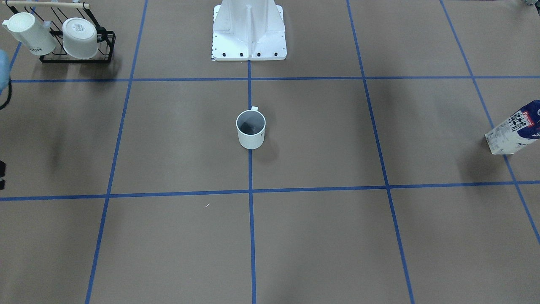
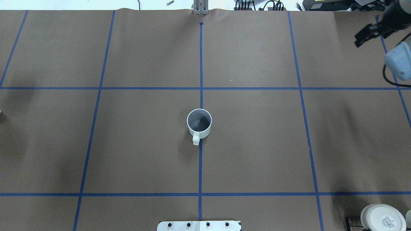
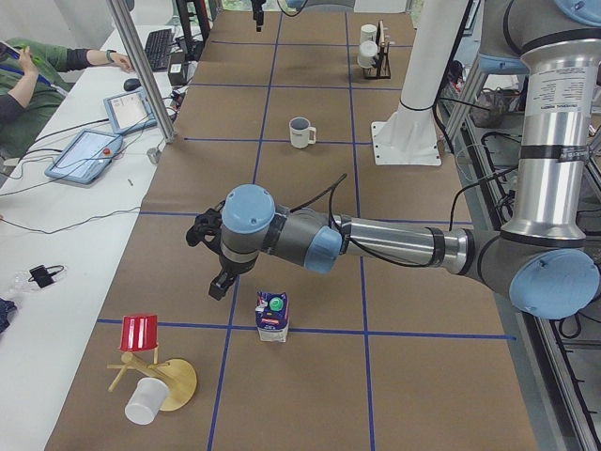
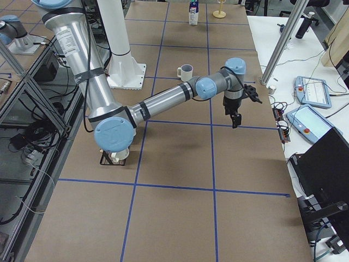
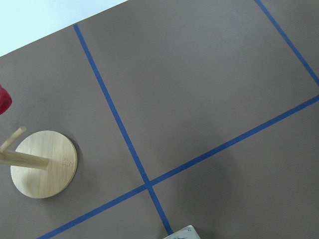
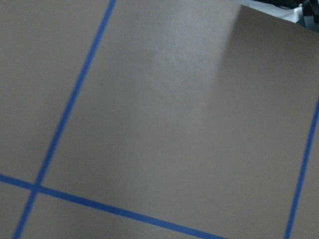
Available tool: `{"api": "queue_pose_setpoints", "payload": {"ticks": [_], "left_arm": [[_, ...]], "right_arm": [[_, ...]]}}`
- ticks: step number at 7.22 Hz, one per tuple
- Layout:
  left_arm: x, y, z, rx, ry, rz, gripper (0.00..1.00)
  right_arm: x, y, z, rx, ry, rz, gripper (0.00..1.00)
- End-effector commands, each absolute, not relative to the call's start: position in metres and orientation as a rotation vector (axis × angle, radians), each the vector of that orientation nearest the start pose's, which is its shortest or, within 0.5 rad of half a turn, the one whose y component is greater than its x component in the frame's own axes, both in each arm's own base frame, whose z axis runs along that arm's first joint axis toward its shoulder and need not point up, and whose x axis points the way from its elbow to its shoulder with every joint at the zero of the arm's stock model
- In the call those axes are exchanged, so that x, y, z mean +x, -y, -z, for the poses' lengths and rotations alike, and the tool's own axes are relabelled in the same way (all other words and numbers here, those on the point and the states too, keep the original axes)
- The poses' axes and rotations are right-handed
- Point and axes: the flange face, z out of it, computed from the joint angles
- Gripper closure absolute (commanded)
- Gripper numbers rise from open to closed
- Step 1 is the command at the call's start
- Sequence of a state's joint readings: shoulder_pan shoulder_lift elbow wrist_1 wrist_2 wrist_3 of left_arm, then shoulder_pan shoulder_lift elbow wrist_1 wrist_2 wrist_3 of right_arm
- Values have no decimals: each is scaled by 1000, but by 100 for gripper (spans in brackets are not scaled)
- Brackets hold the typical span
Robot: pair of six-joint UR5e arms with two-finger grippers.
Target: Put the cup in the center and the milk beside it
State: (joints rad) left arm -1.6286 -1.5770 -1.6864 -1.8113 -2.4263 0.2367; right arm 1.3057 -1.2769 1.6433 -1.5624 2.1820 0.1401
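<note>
The cup (image 1: 250,128) stands upright on the center (image 1: 295,135) of the brown tabletop, on the blue tape line, and also shows in the overhead view (image 2: 199,123). The milk (image 3: 272,317) stands upright at the table's end on my left, cut by the right edge of the front-facing view (image 1: 514,128). My left gripper (image 3: 218,282) hovers close beside the carton without touching it; I cannot tell whether it is open. My right gripper (image 2: 362,37) is far from the cup, raised over the far right corner, empty, and its fingers look apart.
A black rack (image 1: 76,40) with two white mugs stands near the robot base (image 1: 249,33). A wooden stand (image 3: 160,376) with a red cup (image 3: 139,333) and a white cup (image 3: 143,402) sits near the milk. The operators' desk with tablets (image 3: 89,150) borders the far edge.
</note>
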Motion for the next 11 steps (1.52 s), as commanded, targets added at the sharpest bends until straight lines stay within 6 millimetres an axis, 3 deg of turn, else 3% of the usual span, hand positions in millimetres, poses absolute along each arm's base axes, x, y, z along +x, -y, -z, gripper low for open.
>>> {"api": "queue_pose_setpoints", "payload": {"ticks": [1,2,3,4,7,10,11], "left_arm": [[-87,501,-570,454,-786,-319,1],[-88,500,-571,453,-786,-316,1],[-88,500,-574,448,-787,-314,1],[-88,500,-576,445,-786,-313,1],[-85,467,-601,409,-810,-239,1],[-61,437,-633,357,-827,-169,1],[-48,436,-638,346,-795,-166,1]], "right_arm": [[28,519,-603,173,681,237,0],[53,474,-650,119,657,189,0],[70,450,-674,81,632,146,0],[74,440,-681,68,640,130,0],[75,446,-664,95,648,124,0],[74,444,-667,89,657,122,0],[74,443,-669,86,658,120,0]]}}
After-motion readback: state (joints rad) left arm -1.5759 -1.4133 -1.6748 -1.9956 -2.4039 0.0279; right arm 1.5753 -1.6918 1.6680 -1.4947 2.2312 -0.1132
